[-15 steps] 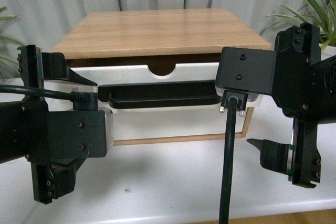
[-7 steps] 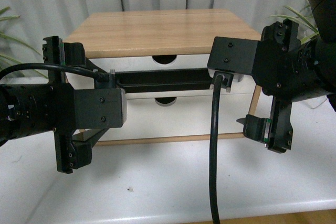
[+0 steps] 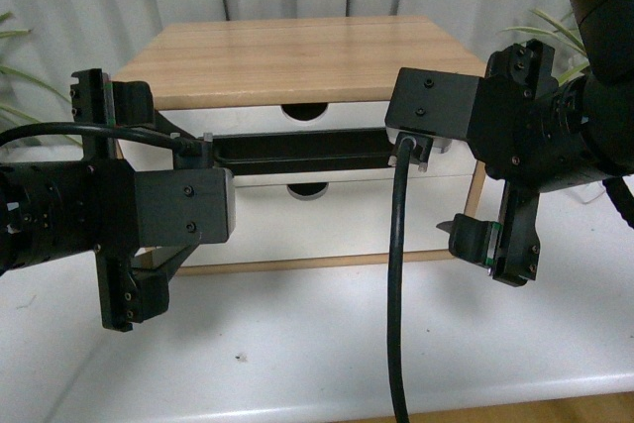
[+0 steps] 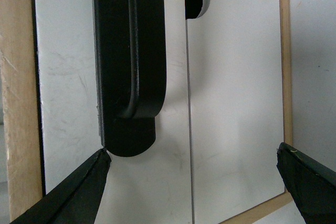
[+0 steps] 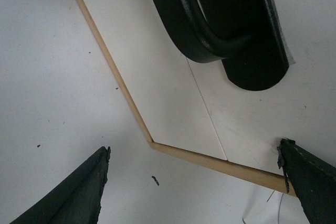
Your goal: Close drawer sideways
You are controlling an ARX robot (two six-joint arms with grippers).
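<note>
The drawer [image 3: 253,118] is the upper one in a wood-topped cabinet [image 3: 297,56]. It has a white front, a semicircular notch and a long black bar handle [image 3: 297,151]. Its front looks about level with the plain white front [image 3: 347,220] below. My left gripper [image 3: 183,197] is open at the handle's left end, turned sideways. In the left wrist view the left gripper [image 4: 192,153] has one fingertip [image 4: 97,169] touching the handle end [image 4: 131,77]. My right gripper [image 3: 446,185] is open at the handle's right end. In the right wrist view the right gripper [image 5: 194,149] spans the cabinet's lower corner, just off the handle [image 5: 210,24].
The cabinet stands on a white table [image 3: 297,344] before a grey curtain. Potted plants stand at the far right [image 3: 584,37] and far left [image 3: 15,96]. A black cable [image 3: 396,294] hangs from the right wrist down across the front.
Since about two seconds ago the drawer has slid back into the cabinet and both grippers have moved in towards it. In the last half second almost nothing has moved.
</note>
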